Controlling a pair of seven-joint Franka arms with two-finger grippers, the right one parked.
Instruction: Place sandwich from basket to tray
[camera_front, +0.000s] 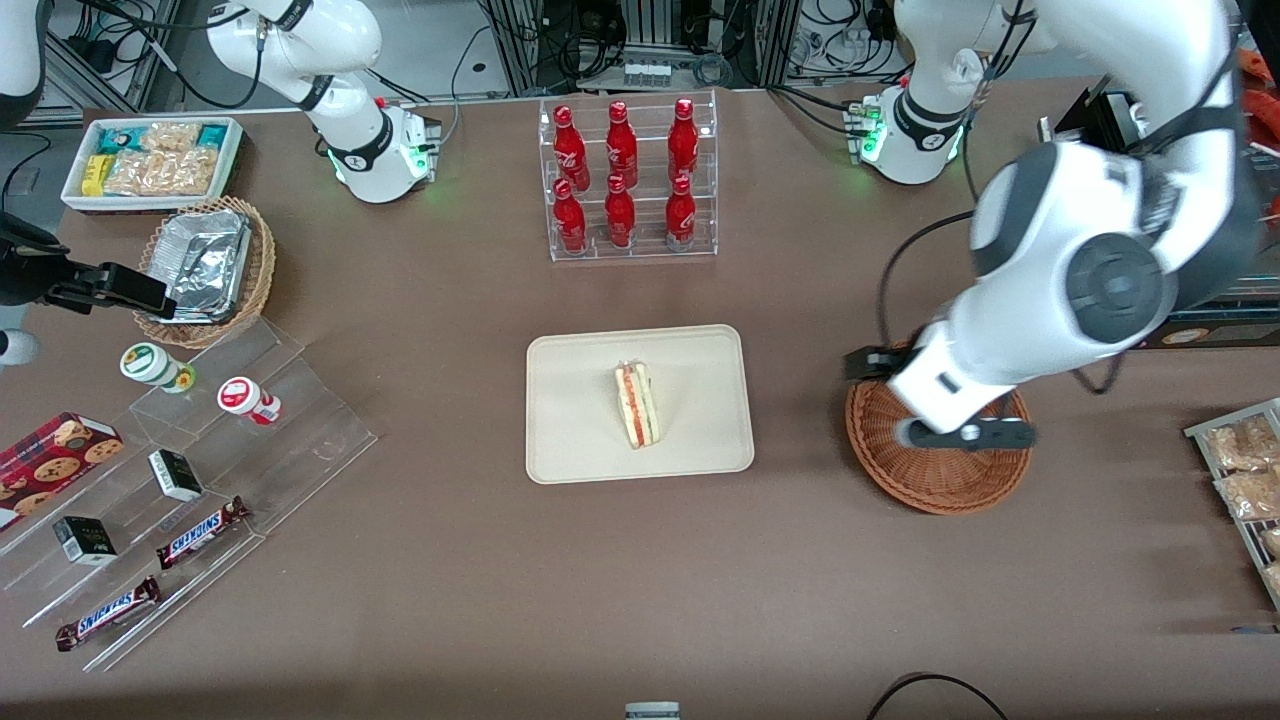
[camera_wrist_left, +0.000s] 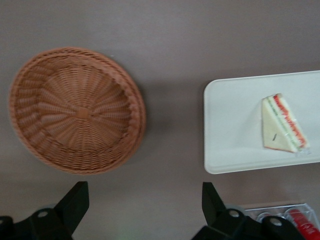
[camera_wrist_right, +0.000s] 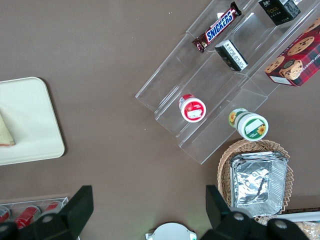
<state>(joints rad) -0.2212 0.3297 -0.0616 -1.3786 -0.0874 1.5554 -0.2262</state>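
The working arm's white forearm covers a good part of the basket (camera_front: 940, 470) in the front view, so only its nearer rim and one side of the weave show there; the wrist view shows the same basket (camera_wrist_left: 76, 110) whole, a round reddish-brown wicker bowl with nothing in it. The gripper (camera_front: 962, 434) hangs above the basket, and in the wrist view its gripper (camera_wrist_left: 144, 210) shows only as two black fingers (camera_wrist_left: 74, 204) cut off by the picture's edge, spread wide apart and grasping nothing. The sandwich (camera_front: 637, 404) lies on the beige tray (camera_front: 570, 440) near its middle, red, yellow and green layers along one edge; the wrist view catches the sandwich (camera_wrist_left: 283, 124) on a tray (camera_wrist_left: 230, 130) that runs out of the picture. The right wrist view gives just a corner of the sandwich's bread. The table (camera_front: 450, 580) is a plain matt brown surface. A clear rack of red bottles (camera_front: 625, 180) stands farther from the front camera than the tray. Toward the parked arm's end lie a tan wicker basket with a foil container (camera_front: 203, 265), a white bin of snack packets (camera_front: 155, 160) and clear steps with Snickers bars (camera_front: 200, 533). Cables and metal frames fill the room past the table's edge
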